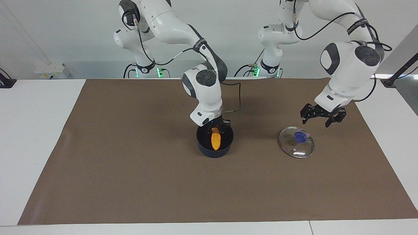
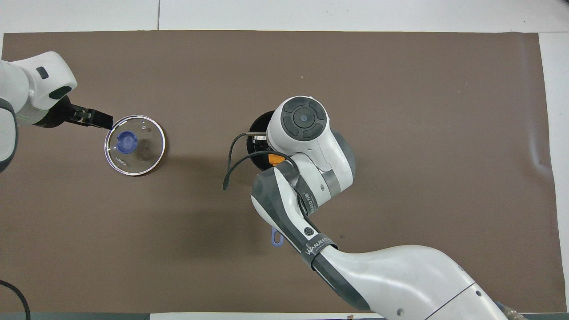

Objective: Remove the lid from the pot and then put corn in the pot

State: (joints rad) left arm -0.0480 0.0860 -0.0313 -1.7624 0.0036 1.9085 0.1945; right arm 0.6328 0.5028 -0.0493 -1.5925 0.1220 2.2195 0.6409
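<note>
1. The small dark navy pot (image 1: 214, 143) with a black inside sits in the middle of the brown mat (image 1: 130, 169). The tip of its blue-purple handle (image 2: 277, 238) pokes out from under the right arm.
2. The bumpy yellow-orange corn cob (image 1: 215, 140) is inside the pot, standing tilted.
3. The right gripper (image 1: 216, 128) is down at the pot's rim, right at the top of the corn. I cannot tell if its fingers squeeze the corn.
4. The round clear glass lid (image 1: 296, 142) with a blue-purple knob lies flat on the mat, toward the left arm's end.
5. The left gripper (image 1: 321, 119) hangs high above the lid's edge, fingers spread apart, holding nothing.
</note>
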